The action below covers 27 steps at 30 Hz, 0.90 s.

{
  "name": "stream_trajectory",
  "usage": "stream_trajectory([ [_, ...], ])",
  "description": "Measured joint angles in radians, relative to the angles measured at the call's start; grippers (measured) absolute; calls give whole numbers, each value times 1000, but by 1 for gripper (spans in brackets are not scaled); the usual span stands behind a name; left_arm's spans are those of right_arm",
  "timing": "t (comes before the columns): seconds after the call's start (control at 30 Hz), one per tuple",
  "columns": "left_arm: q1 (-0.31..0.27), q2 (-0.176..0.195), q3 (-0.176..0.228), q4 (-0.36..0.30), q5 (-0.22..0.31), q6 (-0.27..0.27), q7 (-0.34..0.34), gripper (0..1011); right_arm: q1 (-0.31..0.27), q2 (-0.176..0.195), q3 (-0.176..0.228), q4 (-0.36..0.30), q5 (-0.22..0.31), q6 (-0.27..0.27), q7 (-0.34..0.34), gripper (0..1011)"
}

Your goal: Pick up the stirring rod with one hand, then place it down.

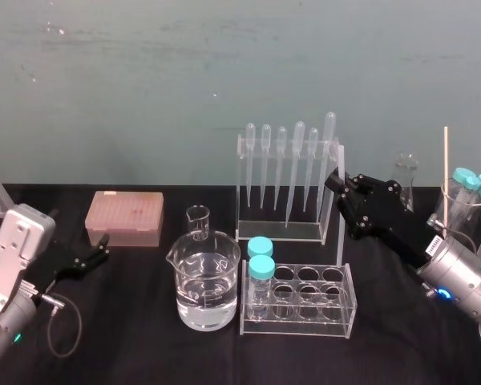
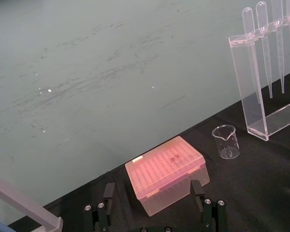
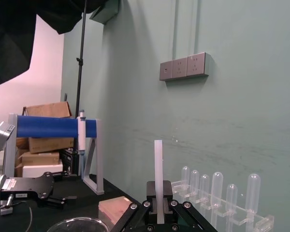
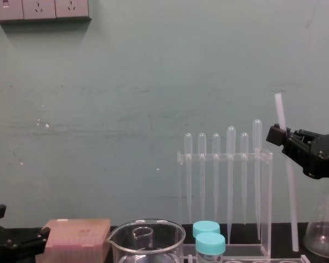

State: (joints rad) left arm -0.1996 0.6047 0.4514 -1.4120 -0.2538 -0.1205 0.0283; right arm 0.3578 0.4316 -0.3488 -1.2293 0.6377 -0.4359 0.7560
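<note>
The right gripper [image 4: 275, 135] is up in the air by the right end of the clear pipette rack [image 4: 225, 159]. Its jaws are closed tight on the stirring rod [image 4: 290, 203]. It grips the rod near the top, and the rod stands almost straight up, leaning a little. A short bit sticks out above the fingers and the long part hangs down beside the rack. I cannot tell if the bottom end touches the black table [image 1: 128, 337]. From the head view the rod is hard to pick out against the clear rack. The left gripper [image 1: 104, 247] sits low near the pink box [image 1: 124, 218], jaws open and holding nothing.
</note>
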Motion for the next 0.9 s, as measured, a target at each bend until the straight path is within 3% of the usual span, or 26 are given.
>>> stream_trajectory([
  [0.9, 0, 0, 0, 0, 0, 0, 0, 1000, -3, 0, 3, -6, -2, 11, 8, 66],
])
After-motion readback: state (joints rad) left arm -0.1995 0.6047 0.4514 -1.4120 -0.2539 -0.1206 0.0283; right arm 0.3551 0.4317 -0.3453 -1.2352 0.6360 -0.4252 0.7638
